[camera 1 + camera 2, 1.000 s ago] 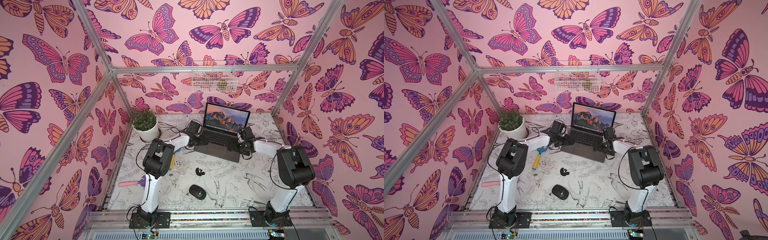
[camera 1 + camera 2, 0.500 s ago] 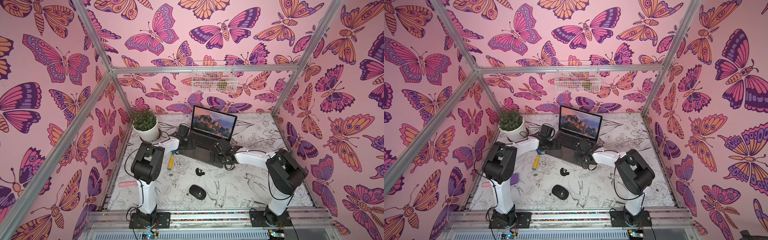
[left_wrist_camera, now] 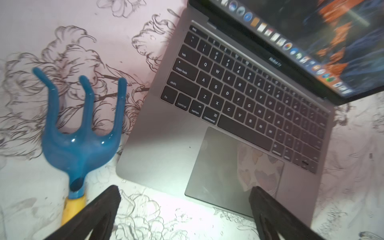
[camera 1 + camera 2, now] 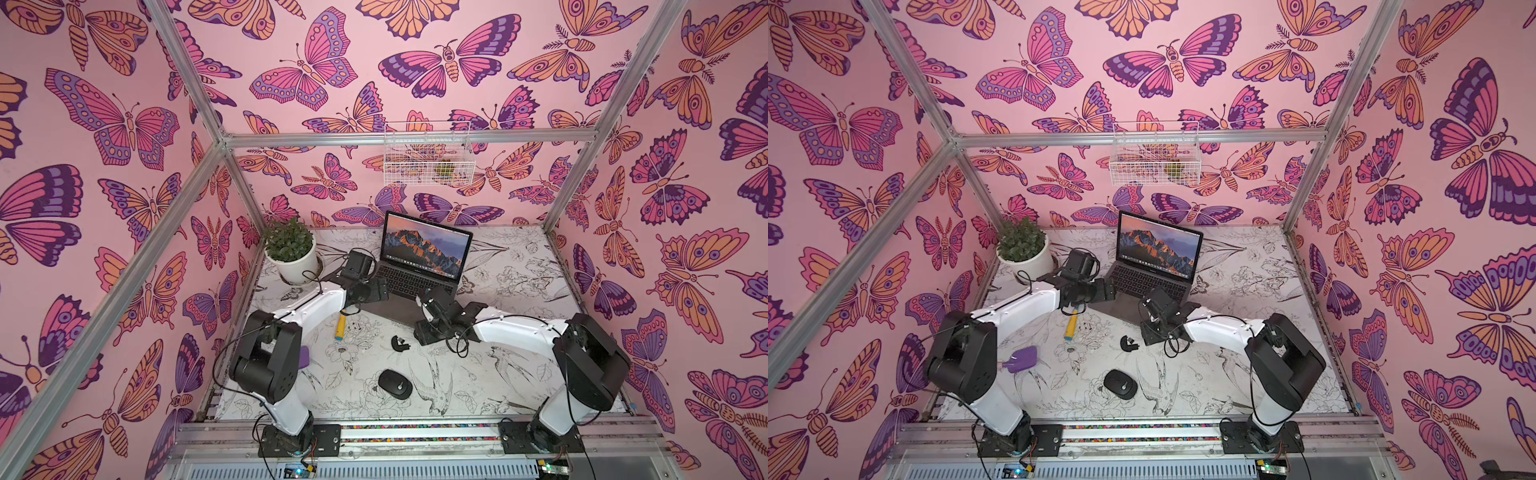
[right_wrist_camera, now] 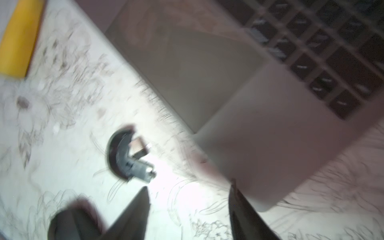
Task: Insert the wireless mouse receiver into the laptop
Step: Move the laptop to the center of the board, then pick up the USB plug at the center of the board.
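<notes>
The laptop (image 4: 415, 286) (image 4: 1144, 286) stands open at the back of the table, turned a little, its keyboard and trackpad filling the left wrist view (image 3: 239, 99). A small black curved piece with a metal plug, apparently the receiver (image 4: 400, 343) (image 5: 128, 155), lies on the table in front of it. The black wireless mouse (image 4: 395, 384) (image 4: 1120, 384) rests nearer the front edge. My left gripper (image 4: 380, 291) (image 3: 185, 193) hovers open over the laptop's front left corner. My right gripper (image 4: 417, 334) (image 5: 189, 189) is just beside the receiver, jaws partly apart and empty.
A blue and yellow garden fork (image 4: 340, 326) (image 3: 81, 133) lies left of the laptop. A potted plant (image 4: 291, 249) stands at the back left. A purple object (image 4: 1023, 358) lies near the left arm. A wire basket (image 4: 428, 158) hangs on the back wall.
The laptop has slid left and turned. Both grippers have left its sides. My right gripper swung round to the front beside the receiver, and its jaws have narrowed.
</notes>
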